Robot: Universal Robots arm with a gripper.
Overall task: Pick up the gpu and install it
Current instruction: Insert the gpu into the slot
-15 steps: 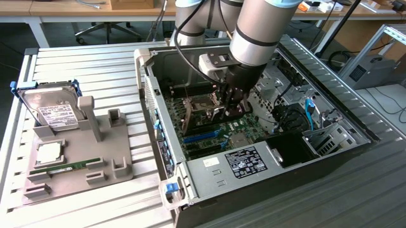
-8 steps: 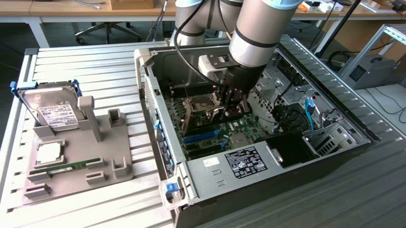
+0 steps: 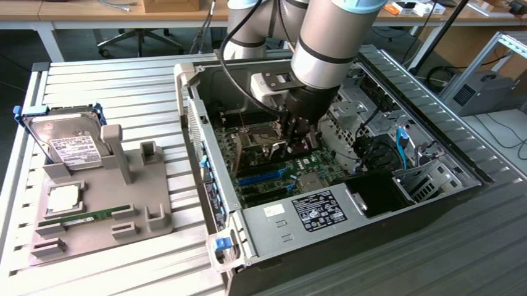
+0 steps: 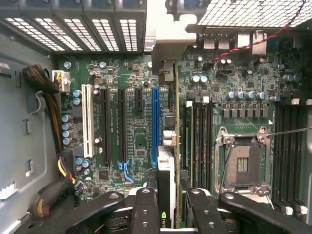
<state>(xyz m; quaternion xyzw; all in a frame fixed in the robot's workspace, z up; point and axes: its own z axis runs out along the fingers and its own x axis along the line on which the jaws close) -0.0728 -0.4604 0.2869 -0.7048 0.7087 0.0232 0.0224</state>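
The gpu [image 4: 166, 178], a thin flat dark expansion card with a silvery metal bracket at one end, is seen edge-on in the wrist view. It is clamped between the black, bolt-studded metal fingers [image 4: 146, 210] of the gripper [image 3: 298, 137], which are set narrow against the card's two faces. A small green and white emblem is printed on the card's edge near the fingers, but its lettering cannot be read. The card is held over the green motherboard [image 4: 139, 146], just beside the long blue plastic slot [image 4: 155, 122]; whether it is touching any slot cannot be told. Black slots and one white plastic slot [image 4: 87, 122] are ranged parallel to the blue one, and a square empty processor socket [image 4: 241, 165] with a bright metal frame is set on the card's other side

In the exterior view the gripper is seen inside the open grey sheet-metal computer case [image 3: 187, 77]. A black sticker with white print [image 3: 317, 209], too small to be read, is fixed at six o'clock from the gripper. At nine o'clock from the case, on the ribbed metal table [image 3: 107, 80], a grey moulded holder [image 3: 115, 185] is set. A white-labelled hard drive in a blue frame [image 3: 70, 145] and a narrow green memory stick [image 3: 86, 216] are kept in it
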